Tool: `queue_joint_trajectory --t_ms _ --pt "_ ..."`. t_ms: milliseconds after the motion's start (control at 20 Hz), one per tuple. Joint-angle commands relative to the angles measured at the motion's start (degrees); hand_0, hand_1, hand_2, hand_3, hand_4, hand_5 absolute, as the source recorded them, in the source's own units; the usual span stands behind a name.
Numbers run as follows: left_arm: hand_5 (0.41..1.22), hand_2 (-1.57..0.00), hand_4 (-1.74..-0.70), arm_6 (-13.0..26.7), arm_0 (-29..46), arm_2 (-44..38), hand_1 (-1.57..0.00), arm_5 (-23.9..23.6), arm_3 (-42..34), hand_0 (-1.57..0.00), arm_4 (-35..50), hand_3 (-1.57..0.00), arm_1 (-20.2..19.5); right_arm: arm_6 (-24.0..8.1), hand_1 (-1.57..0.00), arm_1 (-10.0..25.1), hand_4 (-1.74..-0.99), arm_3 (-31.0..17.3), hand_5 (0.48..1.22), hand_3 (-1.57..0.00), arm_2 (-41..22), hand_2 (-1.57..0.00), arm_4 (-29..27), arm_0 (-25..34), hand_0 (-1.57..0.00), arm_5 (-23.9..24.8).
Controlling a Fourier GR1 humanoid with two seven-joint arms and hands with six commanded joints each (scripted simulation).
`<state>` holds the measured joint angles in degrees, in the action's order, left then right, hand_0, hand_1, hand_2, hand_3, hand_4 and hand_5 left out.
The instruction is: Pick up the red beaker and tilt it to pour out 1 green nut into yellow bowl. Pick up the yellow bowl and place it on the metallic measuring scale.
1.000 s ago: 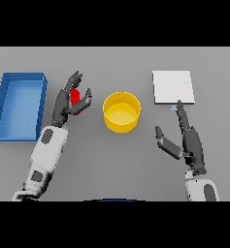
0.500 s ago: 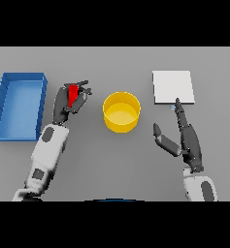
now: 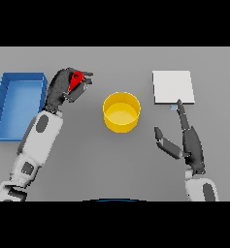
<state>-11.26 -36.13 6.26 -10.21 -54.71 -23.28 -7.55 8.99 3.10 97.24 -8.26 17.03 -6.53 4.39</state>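
Two hands are showing over the grey tabletop [image 3: 111, 164]. In the upper left of the frame the left hand [image 3: 63, 86] is curling its fingers round the red beaker [image 3: 77, 79], holding it left of the yellow bowl [image 3: 121, 112] and apart from it. At the lower right the right hand [image 3: 187, 140] is lying with fingers straight, gripping nothing, just below the metallic measuring scale [image 3: 172, 87]. Tilting from this spot is risking the nut dropping short of the bowl; a steep tip might spill more than one. I cannot see the nut.
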Motion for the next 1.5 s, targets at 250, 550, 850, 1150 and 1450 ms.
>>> queue_joint_trajectory --t_ms 250,550,850,1150,1450 --pt "1.136 -1.56 -1.74 5.44 0.51 6.81 -1.56 3.61 -5.06 -1.56 -5.45 -1.55 -2.58 -2.08 0.00 -0.72 -1.092 -0.06 0.664 0.00 -0.43 0.00 0.60 -0.01 0.00 0.34" --pt "1.177 -1.57 -1.74 10.18 -8.65 18.28 -1.57 10.45 -2.25 -1.57 -17.95 -1.57 -7.01 -1.83 0.00 -0.05 -1.056 0.07 0.692 0.00 -0.30 0.00 0.30 0.79 0.00 -0.42" --pt "1.210 -1.57 -1.61 10.56 -19.11 29.00 -1.57 20.09 4.00 -1.57 -29.10 -1.57 -7.59 -0.95 0.00 -1.35 -1.063 -0.33 0.681 0.00 -1.05 0.00 0.16 0.63 0.00 -0.38" --pt "1.218 -1.57 -1.68 8.54 -24.89 37.51 -1.57 25.14 8.67 -1.57 -37.71 -1.57 -7.05 -2.26 0.00 -0.67 -1.067 0.28 0.684 0.00 -0.77 0.00 -0.79 1.22 0.00 -1.58" --pt "1.220 -1.57 -1.73 7.30 -29.43 43.69 -1.57 26.74 12.31 -1.57 -44.53 -1.57 -6.83 -1.42 0.00 -0.60 -1.060 -0.81 0.700 0.00 -0.77 0.00 -0.61 0.74 0.00 -1.57"
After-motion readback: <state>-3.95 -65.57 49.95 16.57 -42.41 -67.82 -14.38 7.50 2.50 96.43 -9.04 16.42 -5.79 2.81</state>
